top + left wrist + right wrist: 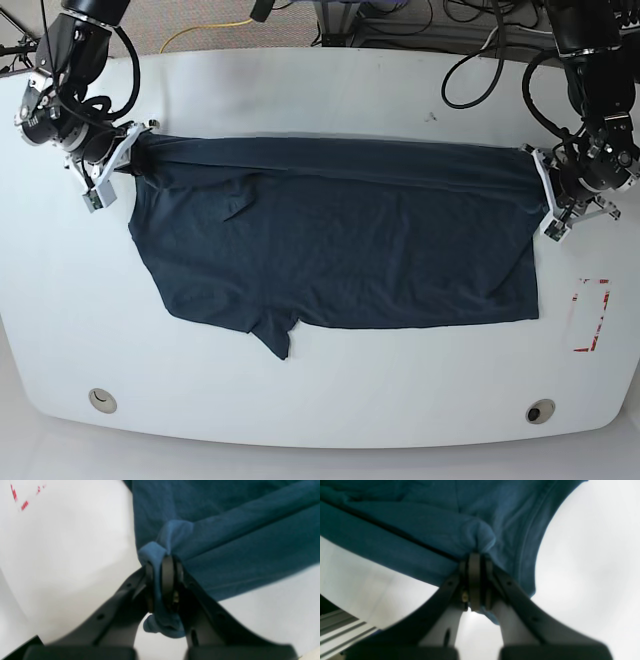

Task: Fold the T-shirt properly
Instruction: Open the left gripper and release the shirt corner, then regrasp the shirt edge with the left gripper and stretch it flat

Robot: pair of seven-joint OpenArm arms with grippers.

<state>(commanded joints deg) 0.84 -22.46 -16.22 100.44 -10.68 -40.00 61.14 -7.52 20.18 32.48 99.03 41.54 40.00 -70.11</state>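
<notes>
You are looking down at a white tabletop (330,90) with a dark navy T-shirt (340,240) spread wide across its middle, stretched between your two arms. In the base view, your right end effector (125,158) is at the left side of the tabletop, closed on the shirt's upper left corner, and your left end effector (545,190) is at the right side, closed on the upper right corner. The cloth between them runs in a fairly straight, taut line along the shirt's far edge, with a long fold just below it. The rest of the shirt lies toward the near edge, its lower left part narrowing to a small point of cloth. From the left wrist view, the left end effector (163,580) has its jaws pressed together on a bunched knot of blue fabric, with a little lump of cloth poking out beneath them and the shirt fanning away to the upper right. From the right wrist view, the right end effector (475,580) is likewise clamped on a gathered fold, with a stitched hem curving along the shirt's right edge. A red and white marker (588,315) sits on the tabletop near the right side, apart from the shirt.
</notes>
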